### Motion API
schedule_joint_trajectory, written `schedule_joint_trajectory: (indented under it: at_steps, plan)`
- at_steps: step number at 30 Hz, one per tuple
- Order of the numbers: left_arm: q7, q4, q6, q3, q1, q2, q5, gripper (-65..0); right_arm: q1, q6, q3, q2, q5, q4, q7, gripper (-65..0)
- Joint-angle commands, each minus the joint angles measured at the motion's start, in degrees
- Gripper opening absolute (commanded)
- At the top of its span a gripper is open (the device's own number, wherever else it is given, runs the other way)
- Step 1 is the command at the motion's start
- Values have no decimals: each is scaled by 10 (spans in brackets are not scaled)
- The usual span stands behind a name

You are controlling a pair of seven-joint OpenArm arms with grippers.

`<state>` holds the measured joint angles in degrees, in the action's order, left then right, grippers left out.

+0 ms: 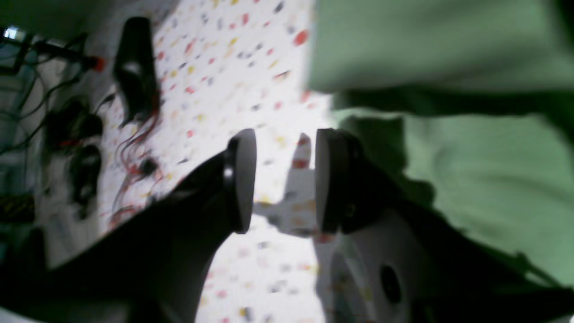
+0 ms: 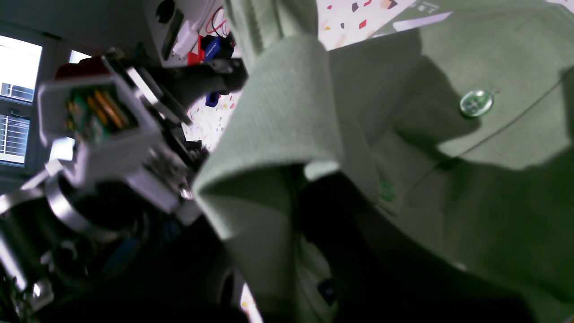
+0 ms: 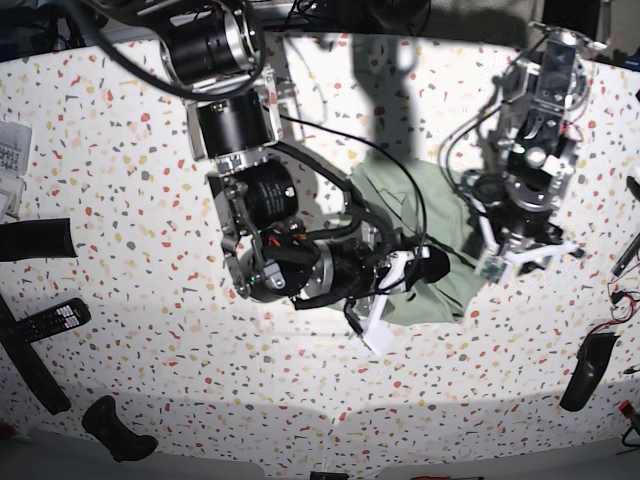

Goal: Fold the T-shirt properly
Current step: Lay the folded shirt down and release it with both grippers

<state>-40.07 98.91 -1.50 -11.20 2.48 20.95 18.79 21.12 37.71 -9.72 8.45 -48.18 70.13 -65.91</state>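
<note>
base view, t-shirt (image 3: 425, 262) bunched mid-table, right pincer (image 3: 432, 266) clenched on its fabric, left pincer (image 1: 285, 179) released (empty) beside it

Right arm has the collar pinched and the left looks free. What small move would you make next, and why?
Probably bring the left gripper sideways onto the shirt edge beside it. Its jaws are open over bare table, holding nothing, while the right gripper is shut on the collar and the shirt lies bunched between the arms.

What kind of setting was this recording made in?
Probably a robotics lab bench: a terrazzo-patterned table with loose red cables at its edge, a remote control, and windows behind the T-shirt.
</note>
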Motion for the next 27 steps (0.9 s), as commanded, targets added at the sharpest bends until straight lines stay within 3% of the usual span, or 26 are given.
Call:
schedule_joint_trajectory:
  at_steps: [1,5,7,12,16,18,27]
  plan:
    - [11,12,28,3,-9,19,7,-454,17,10,-1,6,-20,11,8,-650]
    - [10,12,134,3,-9,71,7,-454,17,15,-1,6,-19,11,9,-650]
    - [10,12,169,3,-9,86,7,-454,17,23,-1,6,-19,11,9,-650]
    - [10,12,174,3,-9,91,7,-454,17,23,-1,6,-109,11,9,-650]
    - [10,12,174,3,-9,91,7,-454,17,23,-1,6,-139,11,9,-439]
    - [10,12,174,3,-9,91,7,-454,17,23,-1,6,-137,11,9,-388]
    - [10,12,174,3,-9,91,7,-454,18,23,-1,6,-133,11,9,-386]
